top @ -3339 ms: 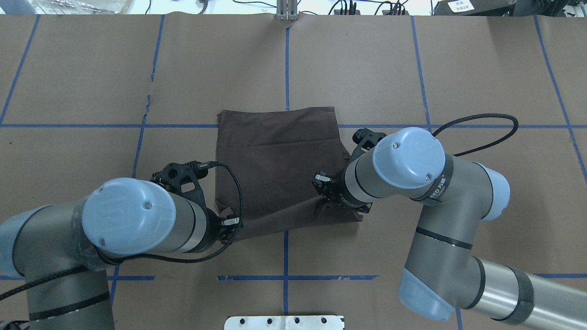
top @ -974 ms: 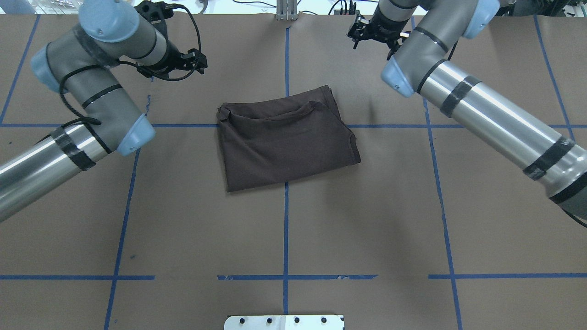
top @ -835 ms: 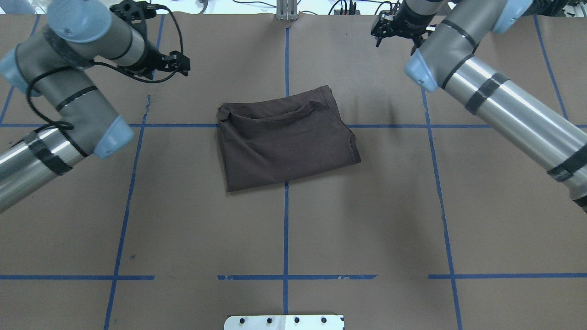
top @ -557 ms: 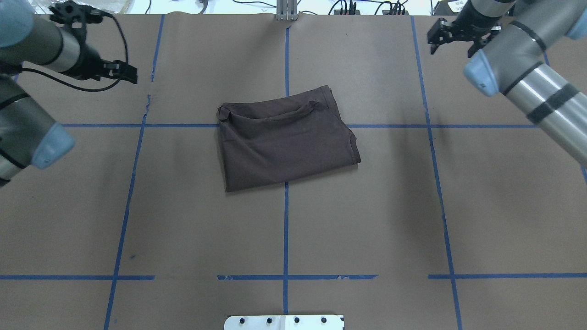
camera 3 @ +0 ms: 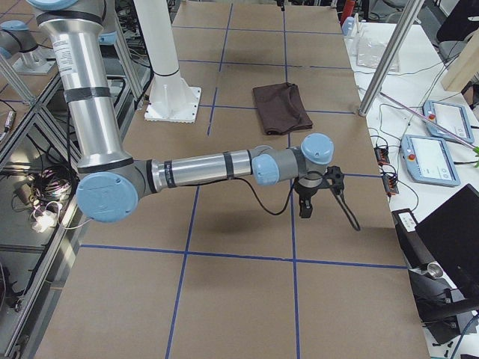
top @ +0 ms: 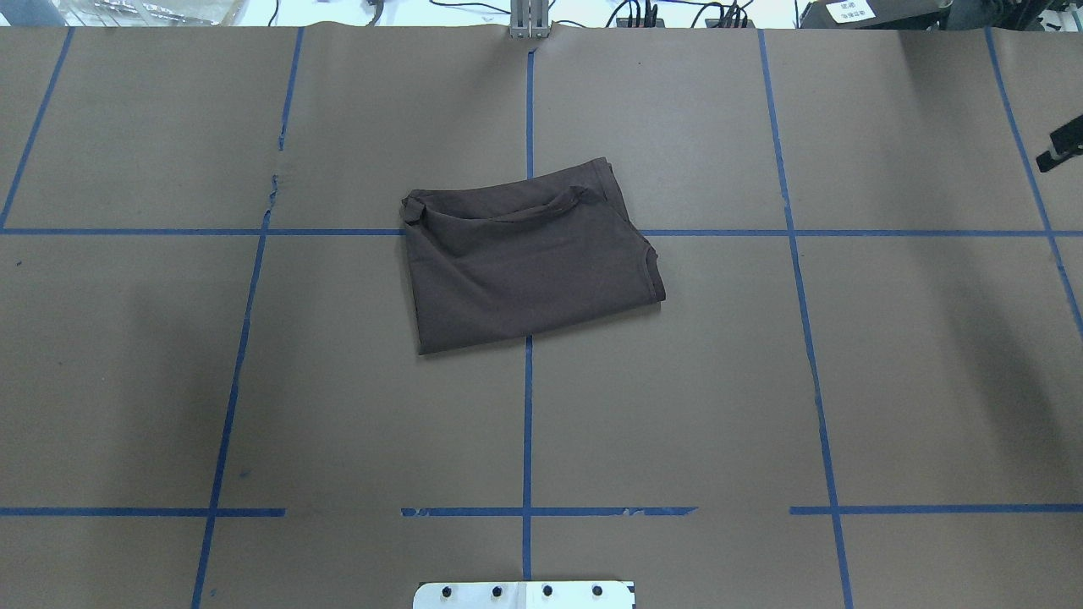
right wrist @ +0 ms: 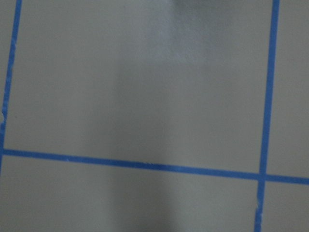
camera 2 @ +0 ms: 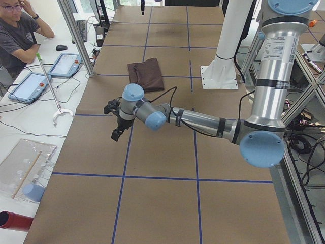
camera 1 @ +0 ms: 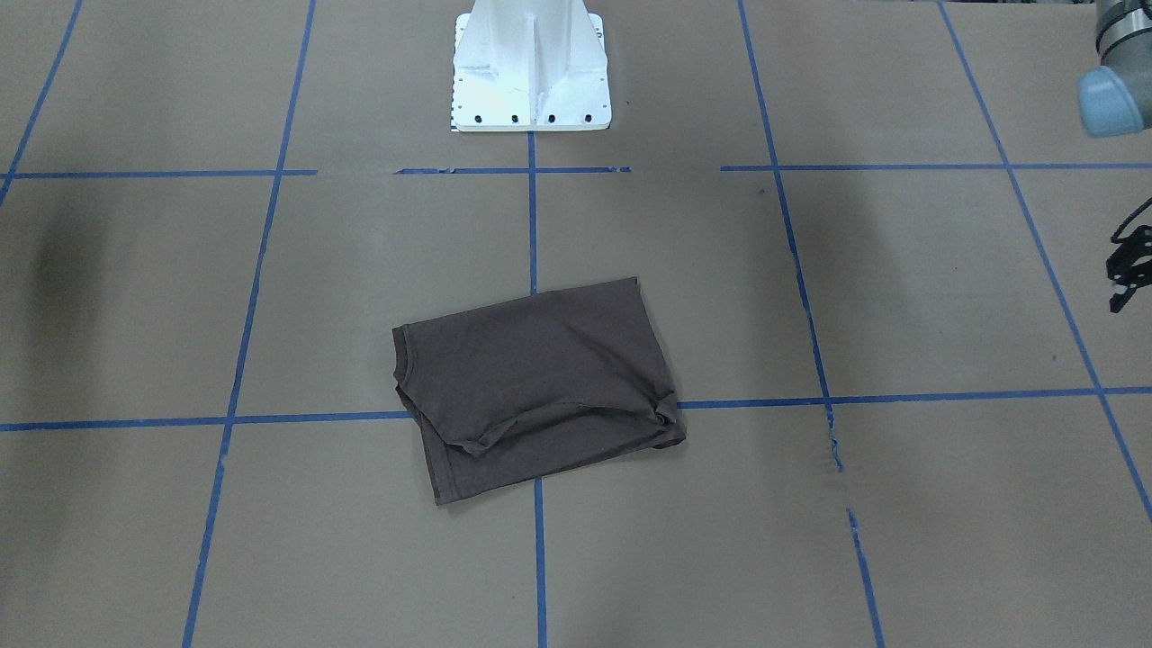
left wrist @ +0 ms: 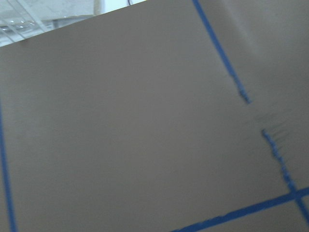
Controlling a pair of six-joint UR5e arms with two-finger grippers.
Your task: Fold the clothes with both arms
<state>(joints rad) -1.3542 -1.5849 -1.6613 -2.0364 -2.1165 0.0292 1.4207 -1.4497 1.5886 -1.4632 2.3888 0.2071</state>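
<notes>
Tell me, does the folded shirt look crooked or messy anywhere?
Yes, a little. The shirt lies tilted against the blue tape lines, not square with them. Its top layer stops short of the far edge in a bumpy ridge, so the edges don't match. In the overhead view, left of it, one tape line is torn.

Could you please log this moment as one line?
T-shirt: folded, on table | left pincer: off T-shirt | right pincer: off T-shirt

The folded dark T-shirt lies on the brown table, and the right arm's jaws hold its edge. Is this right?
No. The T-shirt lies folded on the table, but nothing holds it: the overhead view shows the right gripper far away from it.
</notes>
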